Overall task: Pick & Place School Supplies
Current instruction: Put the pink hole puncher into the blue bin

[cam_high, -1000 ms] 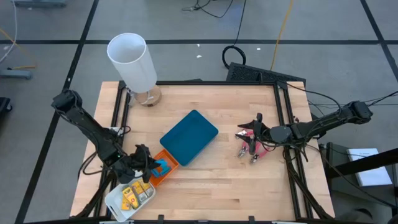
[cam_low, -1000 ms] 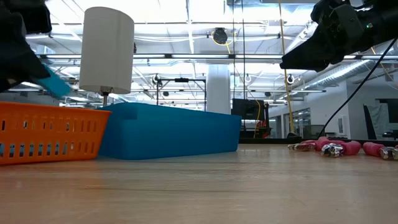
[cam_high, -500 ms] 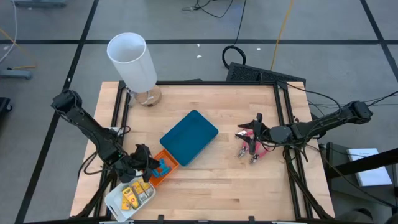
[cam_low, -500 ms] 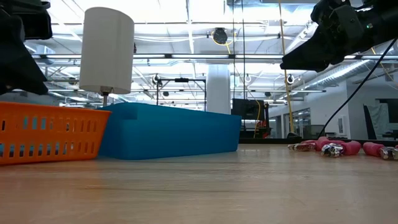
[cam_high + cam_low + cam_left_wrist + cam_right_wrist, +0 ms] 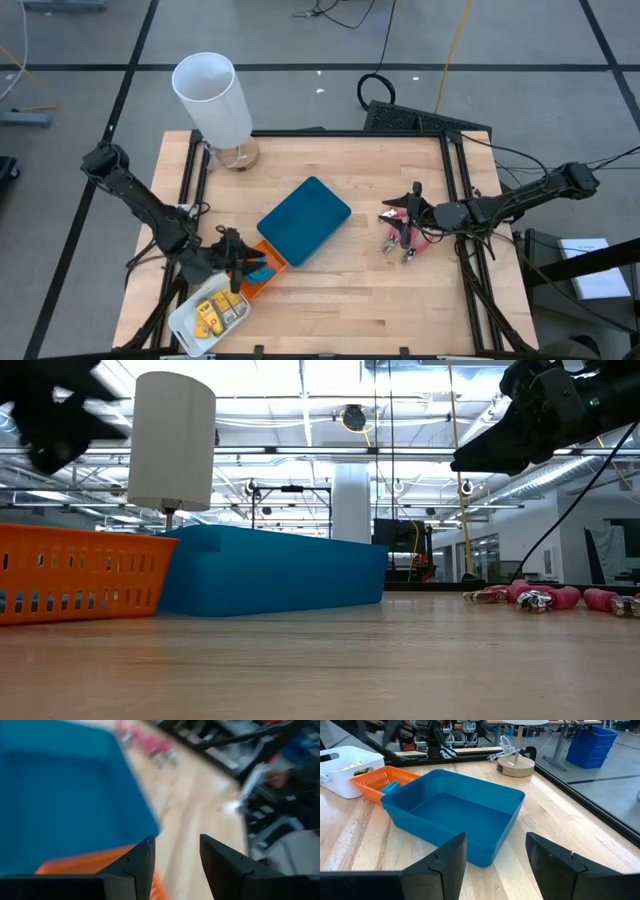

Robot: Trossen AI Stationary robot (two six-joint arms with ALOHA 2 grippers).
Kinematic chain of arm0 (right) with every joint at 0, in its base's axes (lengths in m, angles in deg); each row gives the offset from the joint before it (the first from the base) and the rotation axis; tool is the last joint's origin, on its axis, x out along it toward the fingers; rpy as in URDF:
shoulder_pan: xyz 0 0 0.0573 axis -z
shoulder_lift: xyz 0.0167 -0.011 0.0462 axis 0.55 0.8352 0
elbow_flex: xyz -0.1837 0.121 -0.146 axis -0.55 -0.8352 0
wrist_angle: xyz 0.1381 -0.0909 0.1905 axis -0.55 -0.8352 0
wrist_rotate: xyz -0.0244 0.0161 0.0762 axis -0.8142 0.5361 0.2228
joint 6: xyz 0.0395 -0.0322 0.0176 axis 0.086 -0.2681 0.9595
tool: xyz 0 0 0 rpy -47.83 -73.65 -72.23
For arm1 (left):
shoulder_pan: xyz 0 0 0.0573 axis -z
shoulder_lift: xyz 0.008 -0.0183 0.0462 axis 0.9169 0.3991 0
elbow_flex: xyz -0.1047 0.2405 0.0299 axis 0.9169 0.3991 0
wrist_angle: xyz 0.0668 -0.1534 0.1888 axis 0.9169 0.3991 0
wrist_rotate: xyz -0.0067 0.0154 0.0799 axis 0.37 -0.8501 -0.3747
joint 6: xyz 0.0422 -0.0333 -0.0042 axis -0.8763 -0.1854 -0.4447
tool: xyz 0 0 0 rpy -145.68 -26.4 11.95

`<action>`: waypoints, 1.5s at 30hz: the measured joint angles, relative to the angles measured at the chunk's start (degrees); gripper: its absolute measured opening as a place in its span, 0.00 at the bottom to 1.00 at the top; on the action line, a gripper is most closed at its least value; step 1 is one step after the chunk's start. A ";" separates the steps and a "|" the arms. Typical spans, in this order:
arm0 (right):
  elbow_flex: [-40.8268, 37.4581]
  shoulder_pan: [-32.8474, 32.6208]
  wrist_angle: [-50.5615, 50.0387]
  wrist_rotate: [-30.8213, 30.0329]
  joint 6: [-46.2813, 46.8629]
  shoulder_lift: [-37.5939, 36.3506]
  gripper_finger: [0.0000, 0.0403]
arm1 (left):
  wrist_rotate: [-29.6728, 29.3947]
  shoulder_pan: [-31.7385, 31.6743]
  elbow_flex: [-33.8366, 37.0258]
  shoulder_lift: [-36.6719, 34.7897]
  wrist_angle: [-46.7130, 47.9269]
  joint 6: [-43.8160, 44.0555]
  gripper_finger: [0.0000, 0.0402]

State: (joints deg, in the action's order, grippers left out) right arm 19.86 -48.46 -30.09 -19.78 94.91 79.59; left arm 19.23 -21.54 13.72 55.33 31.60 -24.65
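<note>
Since a second ago the light-blue piece (image 5: 258,271) has left the left gripper (image 5: 238,268), whose jaws now stand spread and empty, and lies in the orange tray (image 5: 272,262) just beneath them, so the placing step looks done. Yellow pieces (image 5: 214,313) sit in the white tray (image 5: 186,321) beside those jaws, while the pink-handled scissors (image 5: 410,236) lie on the bench (image 5: 350,300) right below the right gripper (image 5: 410,212), whose jaws hang apart holding nothing. Next, I judge, those jaws must drop onto one pair and close on it
</note>
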 joint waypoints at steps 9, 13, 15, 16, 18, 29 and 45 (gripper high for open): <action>0.04 0.02 0.02 -0.02 0.00 0.00 0.48 | 23.31 -11.31 0.00 1.27 -22.04 -30.13 0.30; 0.06 0.02 0.02 -0.02 0.00 0.01 0.48 | 31.70 -16.72 -0.04 0.79 -21.99 -39.98 0.26; 0.06 0.02 0.02 -0.02 0.00 0.02 0.48 | 32.31 -19.52 0.08 -0.98 -19.37 -41.81 0.25; 0.06 0.02 0.02 -0.02 0.00 0.02 0.48 | 32.49 -20.99 0.04 -1.86 -19.09 -42.26 0.25; 0.06 0.02 0.00 -0.02 0.00 0.02 0.48 | 33.10 -23.92 -0.08 -3.28 -16.85 -42.57 0.24; 0.06 0.02 -0.87 -0.02 -0.63 0.02 0.48 | 39.08 -33.83 15.19 -16.19 -27.57 -44.91 0.24; 0.06 0.00 -1.39 0.02 0.00 0.02 0.48 | 36.23 -36.03 26.53 -34.14 -24.13 -45.86 0.24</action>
State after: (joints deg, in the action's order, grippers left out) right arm 19.92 -48.46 -31.48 -19.76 94.91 79.61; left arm 55.46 -57.57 40.25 21.19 7.47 -70.51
